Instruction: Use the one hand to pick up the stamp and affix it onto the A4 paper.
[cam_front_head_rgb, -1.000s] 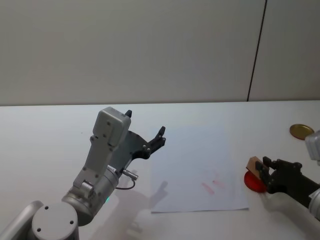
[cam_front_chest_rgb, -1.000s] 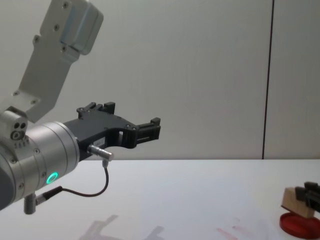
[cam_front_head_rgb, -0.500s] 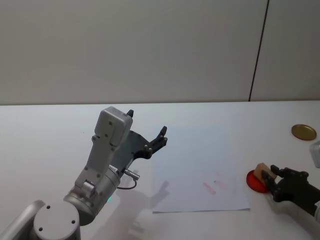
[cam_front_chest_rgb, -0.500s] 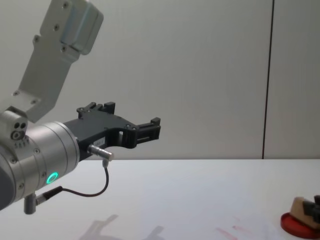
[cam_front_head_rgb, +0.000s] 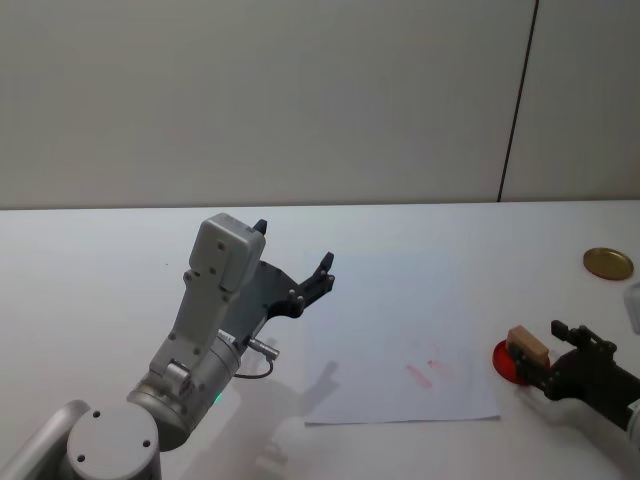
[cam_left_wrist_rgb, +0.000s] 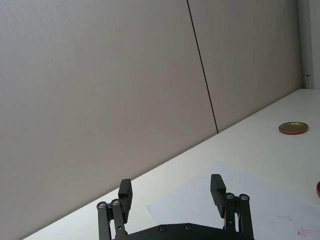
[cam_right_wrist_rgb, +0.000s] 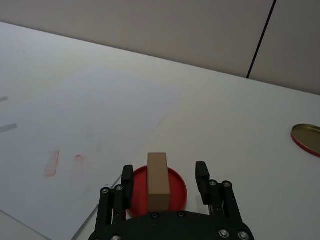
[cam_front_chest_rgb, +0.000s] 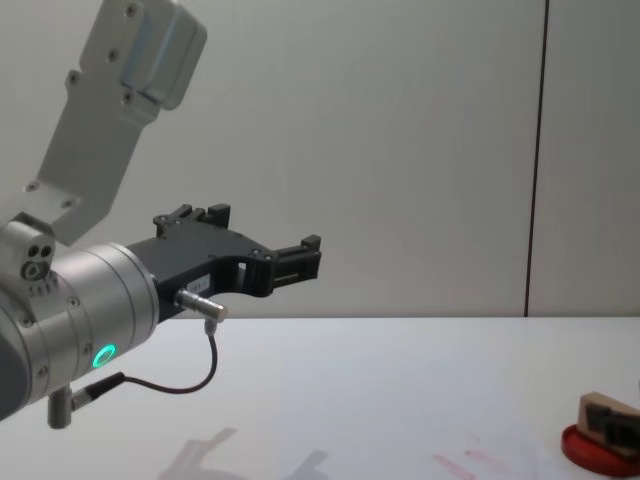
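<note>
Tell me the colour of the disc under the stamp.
Red. The disc under the stamp shows best in the right wrist view.

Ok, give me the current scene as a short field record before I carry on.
stamp: tan wooden block lying on flat round red disc, right of paper
right gripper: open, fingers either side of stamp, not touching
left gripper: open, raised, idle
paper: white A4 sheet flat on table, two red print marks

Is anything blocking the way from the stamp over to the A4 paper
Nothing visible does. The stamp stands on the red disc, between the open fingers of the right gripper. The A4 paper lies right beside it, with bare tabletop between.
</note>
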